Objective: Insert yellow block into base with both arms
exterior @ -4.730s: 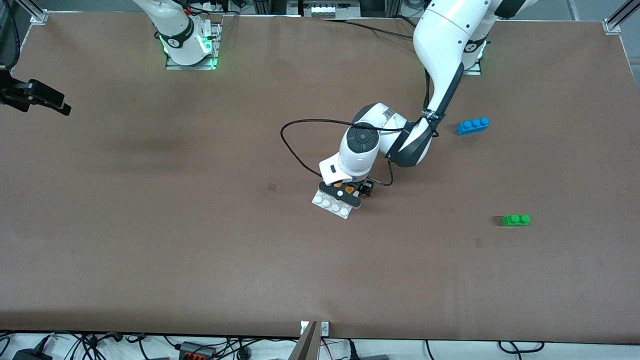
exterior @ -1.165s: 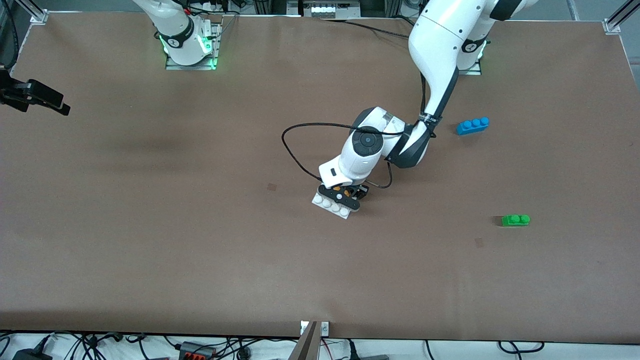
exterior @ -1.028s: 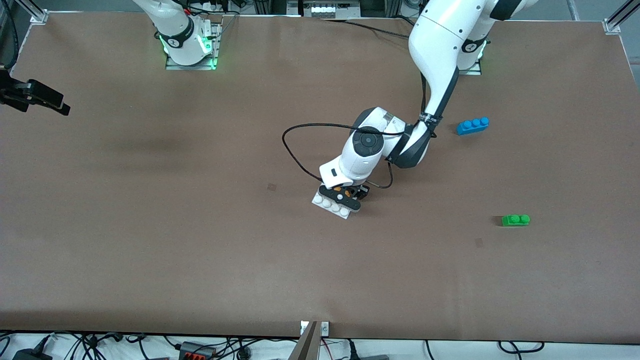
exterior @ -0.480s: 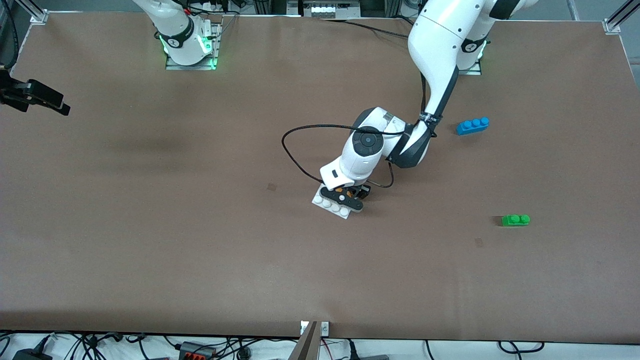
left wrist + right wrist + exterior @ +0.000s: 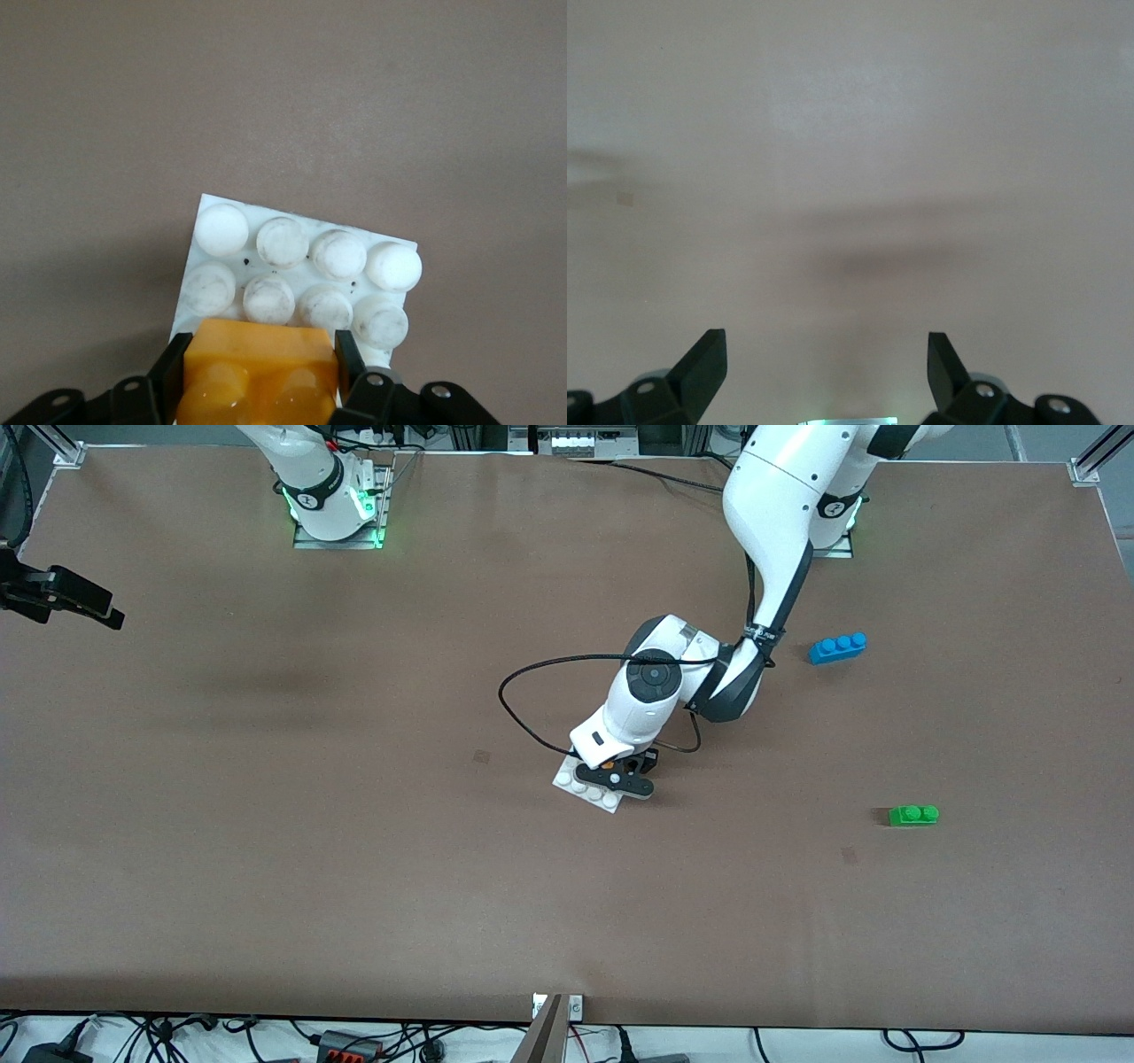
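Lower and twisted since earlier, the left gripper [image 5: 259,365] pinches the small yellow-orange two-stud plastic block [image 5: 259,372] directly over the flat white studded plastic base [image 5: 306,266]; seating looks underway, calling for a straight downward press; the right gripper [image 5: 826,359] waits spread apart over bare table.

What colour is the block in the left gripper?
Yellow-orange; the block shows best in the left wrist view, clamped in the left gripper.

Left gripper [image 5: 615,772] with yellow block [image 5: 259,370] covers base [image 5: 585,789] rows nearest arm bases; eight studs exposed. Bare tabletop [image 5: 354,850] all round base. Blue brick [image 5: 837,647], green brick [image 5: 913,815] well apart. Right gripper [image 5: 66,593], apparently raised, over bare tabletop.
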You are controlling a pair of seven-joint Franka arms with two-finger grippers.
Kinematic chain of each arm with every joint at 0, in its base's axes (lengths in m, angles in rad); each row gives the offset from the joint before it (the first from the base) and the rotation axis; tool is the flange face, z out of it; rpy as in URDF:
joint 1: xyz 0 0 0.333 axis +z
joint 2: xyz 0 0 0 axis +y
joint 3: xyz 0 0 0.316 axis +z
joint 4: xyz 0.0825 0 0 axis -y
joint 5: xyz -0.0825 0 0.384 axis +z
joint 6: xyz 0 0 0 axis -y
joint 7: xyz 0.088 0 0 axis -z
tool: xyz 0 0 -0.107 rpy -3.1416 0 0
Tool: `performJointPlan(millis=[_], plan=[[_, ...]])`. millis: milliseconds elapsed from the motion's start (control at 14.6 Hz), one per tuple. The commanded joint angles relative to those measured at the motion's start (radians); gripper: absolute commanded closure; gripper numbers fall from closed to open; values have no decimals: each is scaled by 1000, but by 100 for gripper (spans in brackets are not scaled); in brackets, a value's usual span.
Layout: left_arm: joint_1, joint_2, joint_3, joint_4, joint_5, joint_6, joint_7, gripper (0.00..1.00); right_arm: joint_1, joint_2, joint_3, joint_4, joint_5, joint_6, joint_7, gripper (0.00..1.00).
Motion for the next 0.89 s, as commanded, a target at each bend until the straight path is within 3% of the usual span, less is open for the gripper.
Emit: performJointPlan(millis=[0,411,480,548,823], plan=[[-30,39,4,-41,-37,54,14,62,-8,-18,3,-17,-2,0,-3,0],[-40,48,18,-50,-37,66,134,62,-8,-18,3,-17,-2,0,-3,0],[-42,45,18,-49,-45,62,117,47,-8,-18,3,-17,-2,0,-3,0],[-40,42,20,-41,-46,54,108,0,-8,-18,3,-17,-2,0,-3,0],[12,-7,20,81,-54,-209,116,0,-8,-18,3,-17,-2,0,-3,0]])
